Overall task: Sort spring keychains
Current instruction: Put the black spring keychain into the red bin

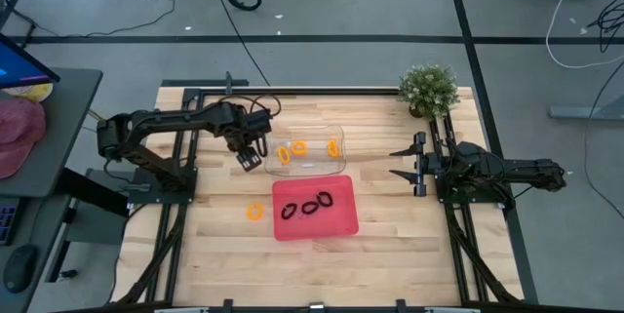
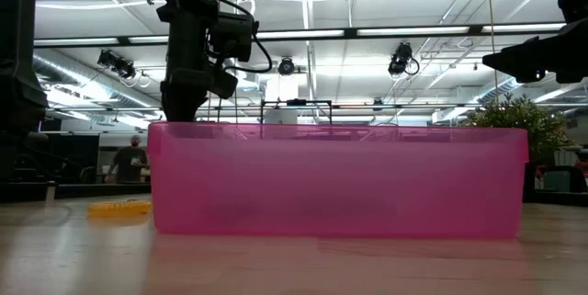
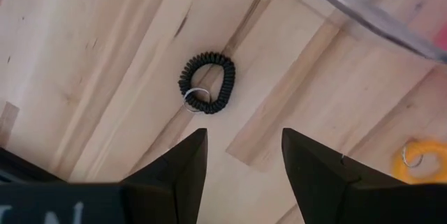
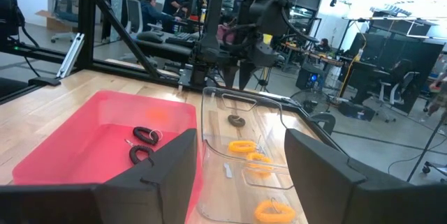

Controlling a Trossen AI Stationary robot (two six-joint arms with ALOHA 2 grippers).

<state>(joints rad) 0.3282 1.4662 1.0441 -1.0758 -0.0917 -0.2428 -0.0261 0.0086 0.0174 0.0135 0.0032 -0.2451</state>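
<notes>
Pale wooden boards (image 1: 390, 230) lie under me, in an open workshop with strip lights overhead. Below my left claw (image 3: 241, 158) rests one black spring keychain (image 3: 207, 82), a tight coiled loop with a small silver ring at one end, flat on bare wood just outside the clear tray (image 1: 314, 149). My left fingers (image 3: 183, 172) stand apart with nothing between them, hovering over that coil without touching it.

Three more black coils (image 1: 311, 206) sit in the pink tray (image 1: 343, 220), lying close in a row. Three orange ones (image 1: 298, 148) rest in the clear tray, spread along its floor. One orange coil (image 1: 254, 213) lies loose on the table beside the pink tray's left wall.

Both trays sit near the middle of the table, almost touching, with open wood toward the front edge and on both sides. My right claw (image 1: 398, 163) waits well off to the right, jaws apart and empty, pointing toward the trays. A small potted plant (image 1: 429, 90) stands at the far right corner.

I can read no writing on the trays or coils.
</notes>
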